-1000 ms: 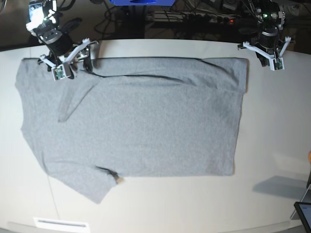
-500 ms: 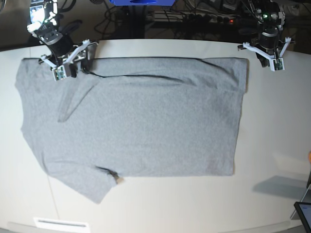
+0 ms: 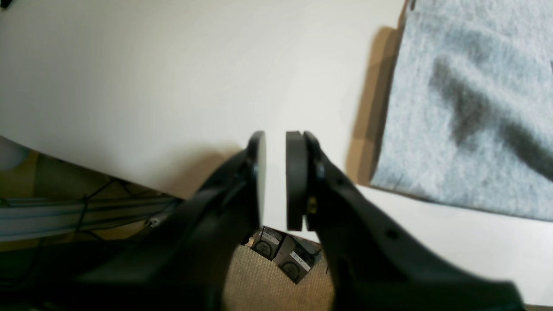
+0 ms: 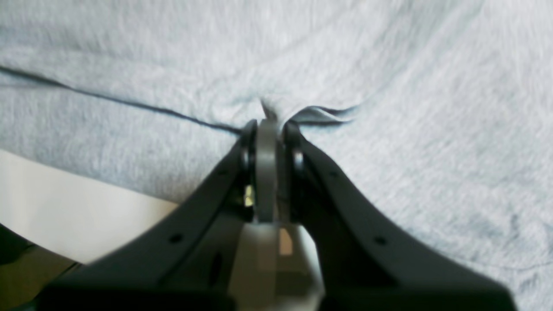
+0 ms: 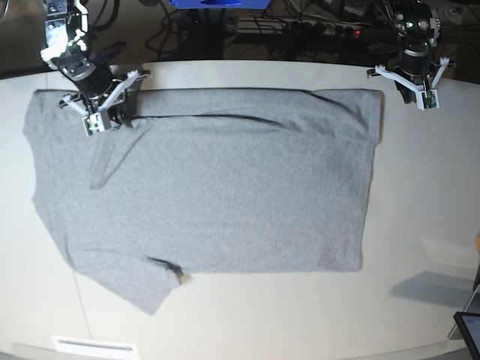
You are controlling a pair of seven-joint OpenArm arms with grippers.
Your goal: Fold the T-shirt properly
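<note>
Bare table (image 5: 420, 210) beside the T-shirt (image 5: 225, 187) lies open; cables (image 5: 300, 30) crowd its far edge.

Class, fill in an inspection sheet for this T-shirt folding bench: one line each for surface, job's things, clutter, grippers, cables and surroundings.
Surface: pale table, bare around the cloth.
Job's things: grey T-shirt spread flat, plain side up, one sleeve at the near left, a crease along the far edge.
Clutter: dark device corner at the near right edge; white label at the near left edge.
Grippers: right gripper shut on a pinch of T-shirt near its far left edge; left gripper over bare table beside the far right corner, jaws slightly apart, holding nothing.
Cables: a tangle behind the table.
Surroundings: dark; blue object behind.
</note>
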